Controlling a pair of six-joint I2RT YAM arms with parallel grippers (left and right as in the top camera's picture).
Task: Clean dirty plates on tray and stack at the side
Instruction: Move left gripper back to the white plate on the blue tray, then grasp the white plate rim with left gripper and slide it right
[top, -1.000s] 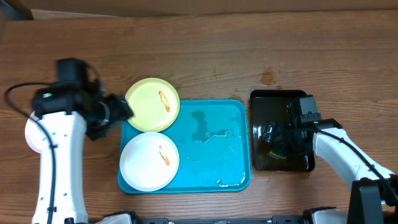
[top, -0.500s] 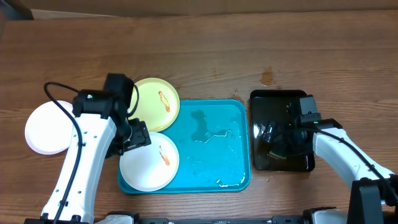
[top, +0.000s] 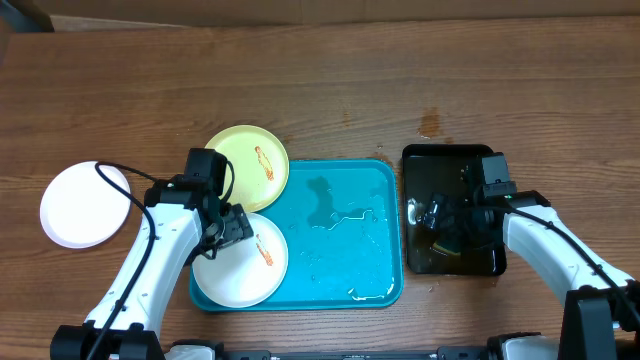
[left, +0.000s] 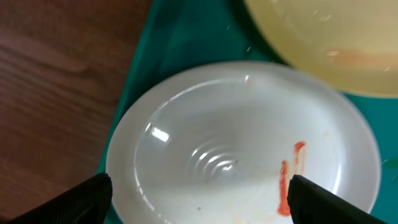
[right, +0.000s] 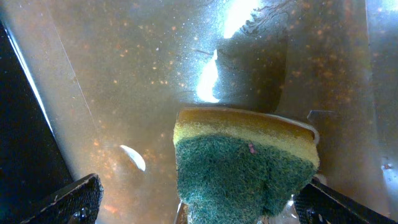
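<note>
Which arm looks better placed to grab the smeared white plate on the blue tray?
Left. The left gripper, open, hovers over the white plate; the right gripper is far off at the sponge in the black tray.

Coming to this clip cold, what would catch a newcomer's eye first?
The wet turquoise tray sits centre frame, with an orange-smeared white plate at its lower left and the left gripper open over it. A smeared yellow-green plate overlaps the tray's upper-left corner; a clean white plate lies on the table at far left. At right, a green-and-yellow sponge sits in murky liquid in the black tray.
</note>
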